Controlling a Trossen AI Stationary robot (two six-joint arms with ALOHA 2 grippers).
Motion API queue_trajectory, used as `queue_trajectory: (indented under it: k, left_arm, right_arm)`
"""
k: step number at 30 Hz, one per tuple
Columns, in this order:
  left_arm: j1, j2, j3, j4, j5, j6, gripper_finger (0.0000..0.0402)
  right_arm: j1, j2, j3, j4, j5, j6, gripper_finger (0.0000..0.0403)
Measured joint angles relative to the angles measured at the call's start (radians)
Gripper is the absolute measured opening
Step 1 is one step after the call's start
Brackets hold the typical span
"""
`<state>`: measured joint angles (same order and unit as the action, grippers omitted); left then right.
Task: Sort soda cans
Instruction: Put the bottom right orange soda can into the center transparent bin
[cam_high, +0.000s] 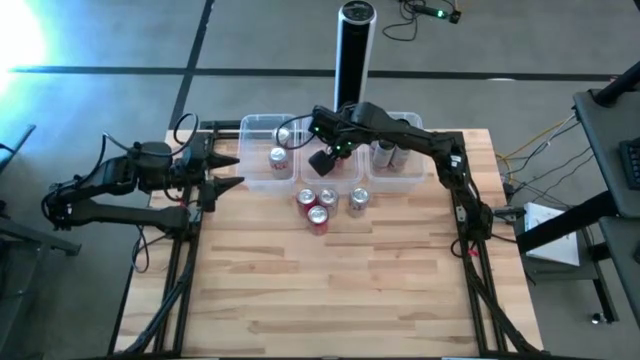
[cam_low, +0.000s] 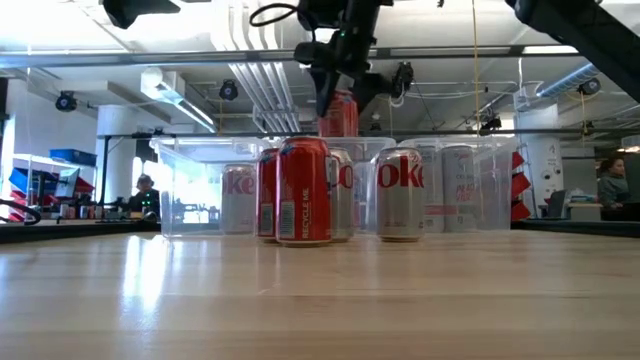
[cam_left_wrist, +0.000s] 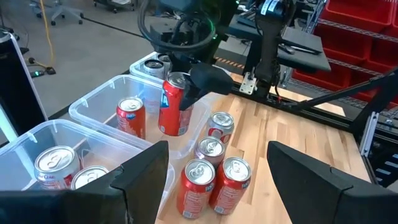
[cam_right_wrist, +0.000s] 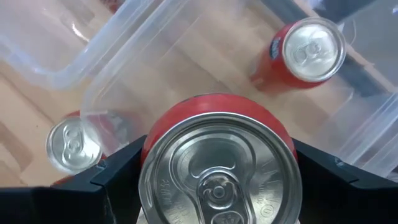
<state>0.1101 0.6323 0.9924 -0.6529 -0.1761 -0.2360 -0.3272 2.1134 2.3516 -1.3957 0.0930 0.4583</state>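
High view: four cans (cam_high: 328, 203) on table; right claw (cam_high: 331, 152) grips red can (cam_left_wrist: 173, 104); left claw (cam_high: 226, 172) open.

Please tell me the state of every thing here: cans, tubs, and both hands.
Held red can: upright, gripped, lifted above the middle tub.
Right hand: shut on the held red can.
Left hand: open, empty, waiting at the table's left edge.
Four cans on the table: upright, grouped in front of the tubs.
Middle tub: holds one upright red can.
Left tub: holds cans.
Right tub: holds upright silver cans.
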Motion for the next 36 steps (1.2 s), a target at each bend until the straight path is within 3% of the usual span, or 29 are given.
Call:
queue_trajectory:
  k: [25,36]
  left_arm:
    - [0.000,0.001,0.000,0.001,-0.039,-0.013,0.0258]
    - [0.000,-0.013,0.000,-0.018,-0.035,-0.046,0.0258]
  right_arm:
    - [-0.032,0.072,0.000,0.016,0.008,0.002,0.0302]
    - [-0.079,0.124,0.000,0.031,0.002,-0.094,0.0299]
